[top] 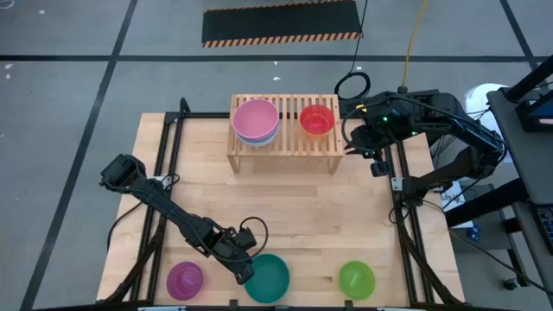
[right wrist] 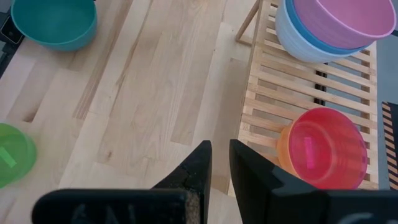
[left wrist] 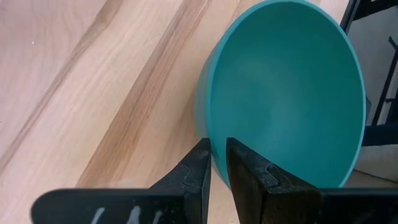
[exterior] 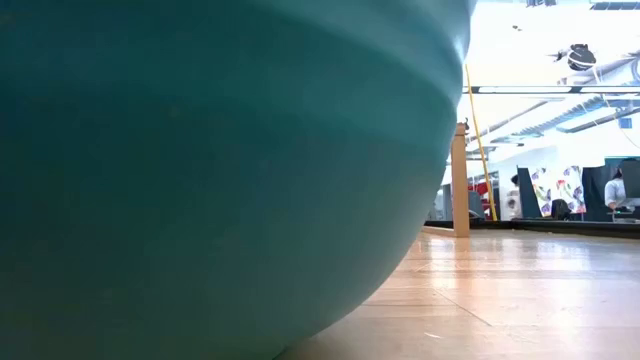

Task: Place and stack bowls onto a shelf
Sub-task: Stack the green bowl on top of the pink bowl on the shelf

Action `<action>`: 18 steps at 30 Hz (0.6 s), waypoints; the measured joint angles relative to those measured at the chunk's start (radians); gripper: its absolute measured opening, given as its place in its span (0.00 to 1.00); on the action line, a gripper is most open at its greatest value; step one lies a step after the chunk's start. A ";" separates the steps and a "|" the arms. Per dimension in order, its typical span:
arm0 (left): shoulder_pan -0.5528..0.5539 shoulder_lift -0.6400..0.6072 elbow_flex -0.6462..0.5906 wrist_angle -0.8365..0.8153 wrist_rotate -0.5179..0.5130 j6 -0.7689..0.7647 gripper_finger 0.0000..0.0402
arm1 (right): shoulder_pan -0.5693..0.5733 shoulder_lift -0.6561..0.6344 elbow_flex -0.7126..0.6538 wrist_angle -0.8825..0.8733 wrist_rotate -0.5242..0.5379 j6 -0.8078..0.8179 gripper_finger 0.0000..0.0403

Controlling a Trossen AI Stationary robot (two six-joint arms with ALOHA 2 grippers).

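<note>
The teal bowl is the largest, round and smooth, deep with a plain rim; it sits at the bench's near edge, about midway along it, and fills most of the low view. The left pincer has its two dark fingers astride that bowl's rim, not yet closed on it, one finger outside the wall and one inside; the bowl's hollow holds nothing.

Beside it along the same near edge stand a purple bowl toward the left corner and a green bowl toward the right, both holding nothing.

The light-wood slatted shelf stands at the bench's far edge. On its left part sits a stack: a pink bowl nested in a blue bowl, which sits in a white bowl. On the shelf's right part, a red bowl sits inside a yellow-orange one.

The right pincer hangs off the shelf's right end, fingers close together with a narrow gap, gripping nothing.
</note>
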 joint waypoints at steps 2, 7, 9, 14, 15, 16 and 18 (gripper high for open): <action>0.000 0.000 0.000 0.000 0.000 -0.006 0.14 | 0.000 0.000 0.000 0.000 0.000 0.000 0.12; 0.000 0.000 0.000 0.000 0.000 -0.021 0.14 | 0.000 0.000 0.000 0.000 0.000 -0.012 0.12; 0.000 0.000 0.000 0.000 0.001 -0.023 0.14 | 0.000 0.000 0.000 0.000 0.000 -0.019 0.12; 0.000 0.000 0.000 0.008 0.020 -0.055 0.14 | 0.000 0.000 -0.001 0.000 0.000 -0.022 0.12; 0.000 0.000 0.000 0.015 0.020 -0.054 0.14 | 0.000 0.000 -0.001 0.000 0.000 -0.022 0.12; 0.000 0.002 0.000 0.021 0.021 -0.054 0.14 | 0.000 0.000 -0.001 0.000 0.000 -0.022 0.12; 0.000 0.013 0.000 0.042 0.021 -0.055 0.14 | 0.000 0.000 -0.001 0.000 0.000 -0.022 0.12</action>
